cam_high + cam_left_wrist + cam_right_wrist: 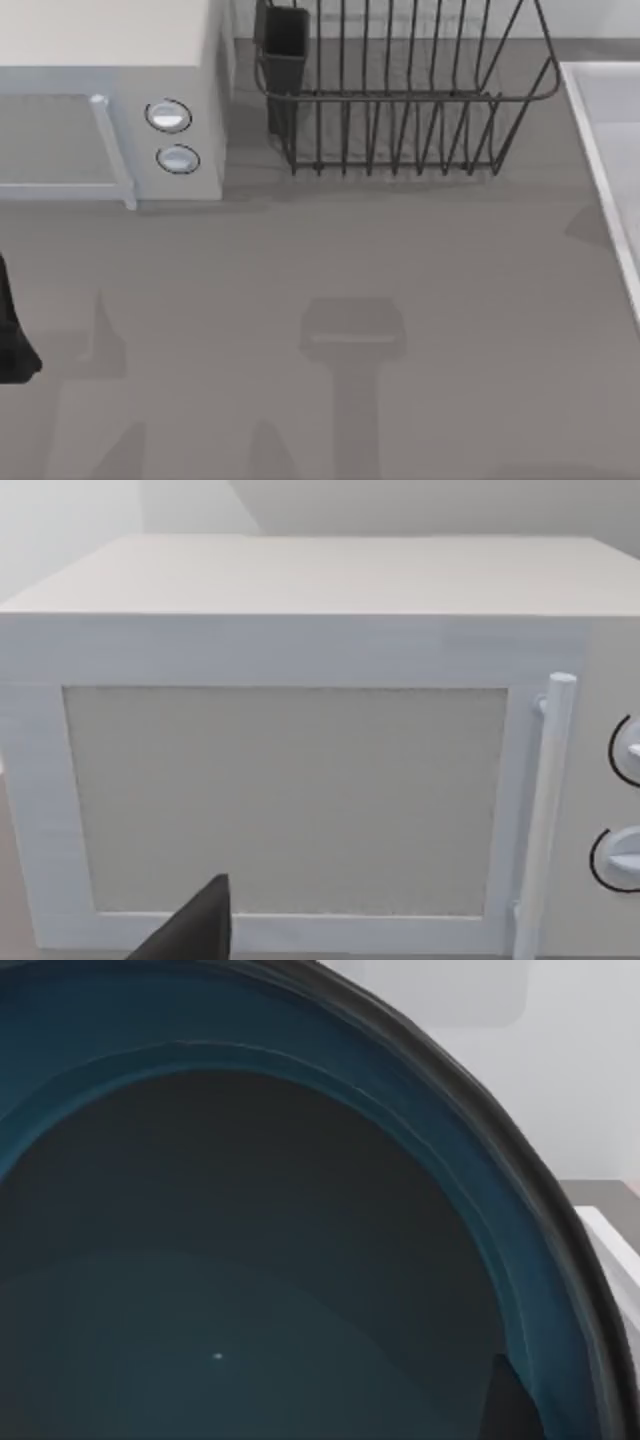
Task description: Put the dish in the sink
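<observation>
Now: dish carried close, sink at the desk's right

Close against my right wrist camera I see the dish [250, 1260], its blue wall curving past; I judge it held, though I cannot tell the right claw's state. Beyond its rim lies the sink [610, 150], nearer my right arm.

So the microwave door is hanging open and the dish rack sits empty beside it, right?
Not quite. The microwave door is closed, flush with its front, as the left wrist view shows. The dish rack does sit empty beside it, in the top view.
</observation>
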You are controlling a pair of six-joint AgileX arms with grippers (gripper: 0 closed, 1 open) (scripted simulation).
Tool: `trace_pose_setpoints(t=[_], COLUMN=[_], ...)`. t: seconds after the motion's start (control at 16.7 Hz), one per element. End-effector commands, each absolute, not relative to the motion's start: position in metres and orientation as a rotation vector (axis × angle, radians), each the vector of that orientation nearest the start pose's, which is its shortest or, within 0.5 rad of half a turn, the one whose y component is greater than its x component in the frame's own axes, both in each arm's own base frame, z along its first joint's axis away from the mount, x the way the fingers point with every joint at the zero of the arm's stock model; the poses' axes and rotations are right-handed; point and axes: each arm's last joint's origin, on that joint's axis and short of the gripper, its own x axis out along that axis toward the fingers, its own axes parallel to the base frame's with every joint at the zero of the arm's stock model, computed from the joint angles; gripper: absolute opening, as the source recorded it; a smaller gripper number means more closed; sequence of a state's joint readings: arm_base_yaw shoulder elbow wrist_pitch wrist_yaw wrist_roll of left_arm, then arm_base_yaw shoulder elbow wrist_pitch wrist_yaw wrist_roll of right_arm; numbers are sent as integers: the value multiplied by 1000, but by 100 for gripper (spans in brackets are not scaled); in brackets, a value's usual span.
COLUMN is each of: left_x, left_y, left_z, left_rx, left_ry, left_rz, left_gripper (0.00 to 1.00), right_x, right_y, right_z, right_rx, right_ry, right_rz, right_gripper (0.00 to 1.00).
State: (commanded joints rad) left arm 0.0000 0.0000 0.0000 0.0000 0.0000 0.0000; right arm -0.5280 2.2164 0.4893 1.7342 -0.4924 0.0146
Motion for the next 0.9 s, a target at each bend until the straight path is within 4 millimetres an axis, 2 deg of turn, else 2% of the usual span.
trace_pose_setpoints(t=[0.78,0.9], left_x=[106,106], left_y=[-1,-1], left_z=[160,160], left_rx=[0,0], left_ry=[0,0], left_rz=[0,0], left_gripper=[100,100], right_x=[267,267], right_y=[-136,-136], right_z=[59,59], right_rx=[0,0], right_ry=[0,0], right_rz=[-10,-10], right_gripper=[98,100])
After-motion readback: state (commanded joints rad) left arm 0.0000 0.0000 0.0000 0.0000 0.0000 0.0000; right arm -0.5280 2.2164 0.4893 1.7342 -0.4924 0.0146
